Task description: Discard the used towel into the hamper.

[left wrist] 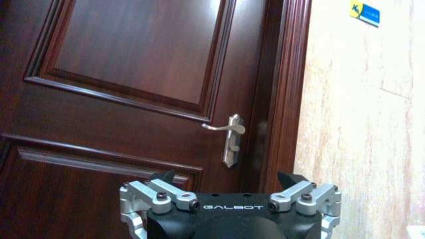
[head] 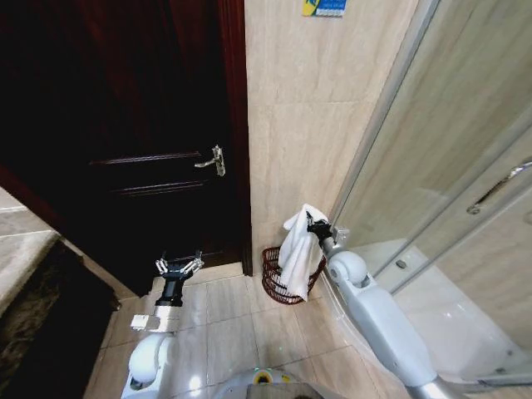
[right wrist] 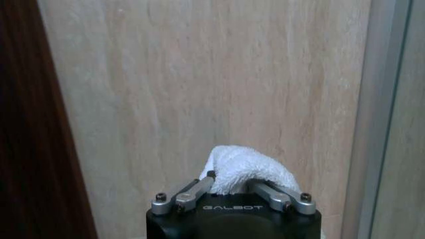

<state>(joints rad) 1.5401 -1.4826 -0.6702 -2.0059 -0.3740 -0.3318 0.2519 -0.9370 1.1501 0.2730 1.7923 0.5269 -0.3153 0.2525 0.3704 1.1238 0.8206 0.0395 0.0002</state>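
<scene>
Head view, near to far. Item 1: left arm, at 7 o'clock of the picture, raised from the robot's base; left gripper (head: pixel 178 266) released, fingers spread wide, holding nothing, over the floor tiles (head: pixel 241 320) in front of the dark wooden door (head: pixel 125 125). Item 2: right arm, running from 5 o'clock up toward the centre; right gripper (head: pixel 314 224) clenched on the white towel (head: pixel 295 249), which hangs down from the fingers in loose folds. Item 3: hamper (head: pixel 273 278), reddish-brown open-weave wire basket, standing on the floor at the foot of the beige tiled wall (head: pixel 307 108), between the door frame and the glass shower enclosure (head: pixel 449 166); the towel's lower end hangs in front of it, over its opening.

Left wrist view: left gripper (left wrist: pixel 229 199), fingers apart, facing the door with its lever handle (left wrist: pixel 229 130) at 12 o'clock.

Right wrist view: right gripper (right wrist: pixel 232 191), fingers closed on a bunch of towel (right wrist: pixel 242 167), wall beyond.
</scene>
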